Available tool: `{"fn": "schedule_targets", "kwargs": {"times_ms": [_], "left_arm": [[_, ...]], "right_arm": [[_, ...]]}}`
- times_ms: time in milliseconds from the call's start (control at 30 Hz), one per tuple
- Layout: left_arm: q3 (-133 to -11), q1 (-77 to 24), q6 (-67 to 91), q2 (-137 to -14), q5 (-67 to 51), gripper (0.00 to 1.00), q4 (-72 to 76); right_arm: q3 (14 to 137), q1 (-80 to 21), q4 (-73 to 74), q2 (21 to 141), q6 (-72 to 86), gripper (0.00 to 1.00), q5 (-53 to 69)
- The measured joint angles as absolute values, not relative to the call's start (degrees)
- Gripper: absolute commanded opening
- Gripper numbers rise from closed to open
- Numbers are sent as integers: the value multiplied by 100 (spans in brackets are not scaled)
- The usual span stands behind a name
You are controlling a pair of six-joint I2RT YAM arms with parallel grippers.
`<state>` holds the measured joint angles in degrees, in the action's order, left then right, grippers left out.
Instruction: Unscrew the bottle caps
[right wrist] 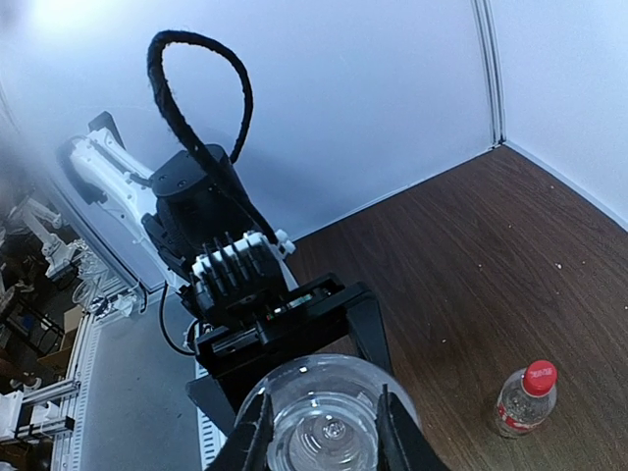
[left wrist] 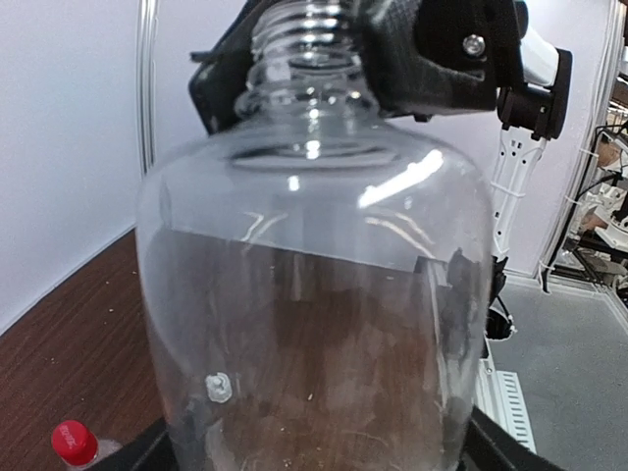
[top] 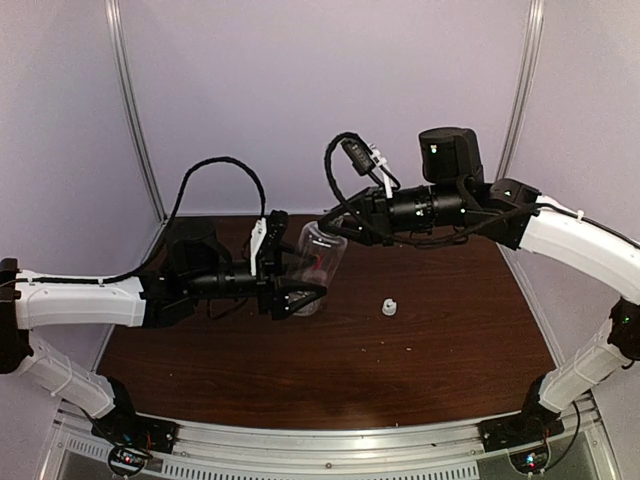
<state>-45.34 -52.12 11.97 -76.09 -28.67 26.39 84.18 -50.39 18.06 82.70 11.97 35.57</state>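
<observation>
**A:** Status, nearest first?

**B:** White cap (top: pixel 389 308) is off. It lies loose on the tabletop (top: pixel 450 350), on the near side of the right hand (right wrist: pixel 324 432) and well apart from it.

**A:** And its bottle?

**B:** The big bottle (left wrist: pixel 314 294) sits between both hands. The left hand (top: pixel 303 282) straddles the base, jaws wide either side. Can't tell if they're pressing on it. The right hand is clamped tight on the threaded neck, one finger each side of the open mouth. Can't tell if the base is clear of the tabletop.

**A:** How do we do this bit well?

**B:** My read is the right hand takes over and parks it.
- The grip is on a narrow ribbed neck with the whole body hanging off it, so expect swing or twist.
- Get the left hand fully clear before moving.
- Go slow and set it down upright, away from the loose cap.

**A:** What does it look like?

**B:** Clear, wide, no label, bare threads, looks empty. It's glossy, so likely slippery.

**A:** What's left?

**B:** The small bottle (right wrist: pixel 523 400). It's just beside the left hand on its far side, upright on the tabletop. Red cap (right wrist: pixel 540 373) on, red label band. Nothing is touching it.
</observation>
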Motion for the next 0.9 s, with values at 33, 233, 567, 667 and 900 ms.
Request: {"fn": "schedule_targets", "kwargs": {"times_ms": [33,233,567,667,900], "left_arm": [[-4534,-5212,1212,-7609,-2845,97,2679],[-4534,-5212,1258,-7609,-2692,98,2663],[-4534,-5212,1238,-7295,-1855,98,2040],[-4534,-5212,1234,-7166,-1588,98,1890],[-4534,-5212,1232,-7070,-1197,98,1660]], "right_arm": [[8418,-5039,1833,8270,1190,0,3503],[8418,-5000,2058,8237,1085,0,3094],[8604,-4617,2786,8106,915,0,1640],[8602,-4493,2952,8108,891,0,1164],[8320,-4104,2840,8180,875,0,460]]}}
